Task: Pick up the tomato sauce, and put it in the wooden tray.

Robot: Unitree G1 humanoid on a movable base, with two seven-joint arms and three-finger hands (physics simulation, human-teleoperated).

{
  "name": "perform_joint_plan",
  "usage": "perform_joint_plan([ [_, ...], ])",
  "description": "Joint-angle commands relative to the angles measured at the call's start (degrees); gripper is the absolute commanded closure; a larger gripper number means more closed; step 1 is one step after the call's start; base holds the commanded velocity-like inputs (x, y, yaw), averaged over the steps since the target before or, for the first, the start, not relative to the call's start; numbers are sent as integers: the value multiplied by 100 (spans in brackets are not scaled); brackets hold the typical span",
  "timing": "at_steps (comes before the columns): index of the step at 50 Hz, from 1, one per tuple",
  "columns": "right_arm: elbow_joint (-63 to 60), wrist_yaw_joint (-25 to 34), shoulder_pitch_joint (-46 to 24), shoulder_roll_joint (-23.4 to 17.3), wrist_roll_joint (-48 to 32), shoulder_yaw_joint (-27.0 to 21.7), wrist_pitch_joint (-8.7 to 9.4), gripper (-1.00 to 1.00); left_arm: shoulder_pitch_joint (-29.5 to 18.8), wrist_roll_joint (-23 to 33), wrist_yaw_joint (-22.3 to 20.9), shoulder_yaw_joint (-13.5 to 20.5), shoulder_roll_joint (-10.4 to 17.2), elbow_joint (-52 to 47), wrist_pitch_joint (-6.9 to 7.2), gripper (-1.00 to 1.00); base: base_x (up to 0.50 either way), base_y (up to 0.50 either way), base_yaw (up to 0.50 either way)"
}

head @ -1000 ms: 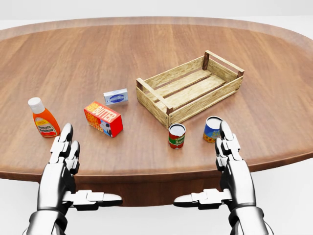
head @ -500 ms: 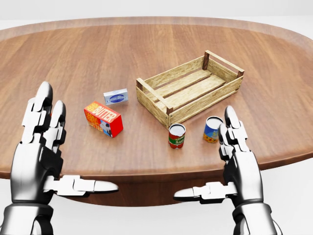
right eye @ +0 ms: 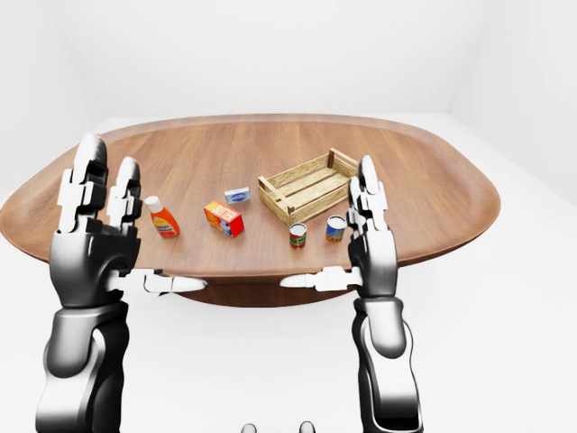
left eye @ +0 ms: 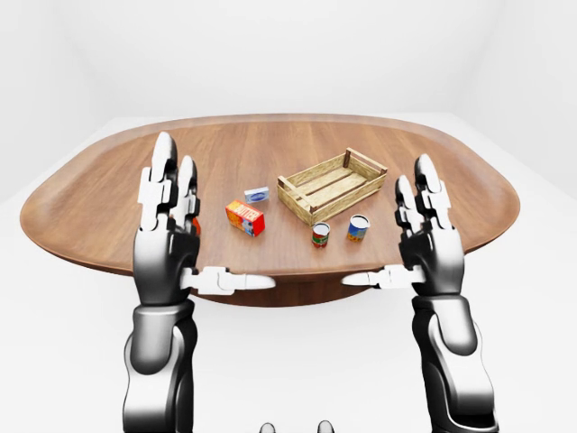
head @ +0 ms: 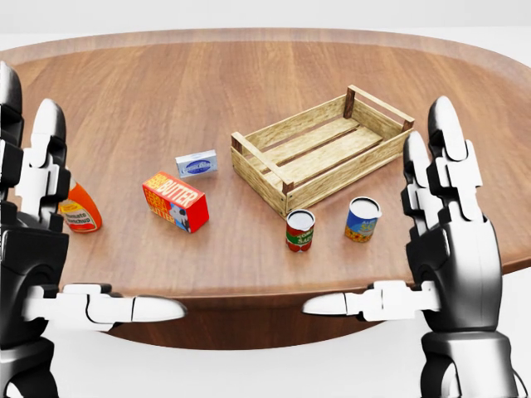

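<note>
With both hands open, bring the right hand to the tomato sauce [right eye: 162, 217] near the table [head: 274, 75]'s front edge, gripping its body.

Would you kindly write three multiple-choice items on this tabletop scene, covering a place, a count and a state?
1. In the head view, where does the butter box lie relative to the wooden tray?
A. to its left
B. inside it
C. to its right

2. How many cans stand on the table?
A. one
B. two
C. four

3. What is the state of the right hand?
A. shut on a can
B. shut on the tray
C. open, holding nothing

Answers: 1 A, the box sits left of the tray; 2 B, a red can and a blue can stand below the tray; 3 C, its fingers are spread upward.
</note>
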Motion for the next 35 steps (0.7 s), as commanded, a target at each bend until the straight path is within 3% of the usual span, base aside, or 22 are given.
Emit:
perform_joint_plan([
  [1,-552,79,1,-29,46,-51,0,-100,-53,-22,-12,3,10,-289,0,-100,0,0,0],
  [35,-556,153,4,-47,180,-221,0,-100,-57,-47,-10,3,6,-448,0,-100,49,0,0],
])
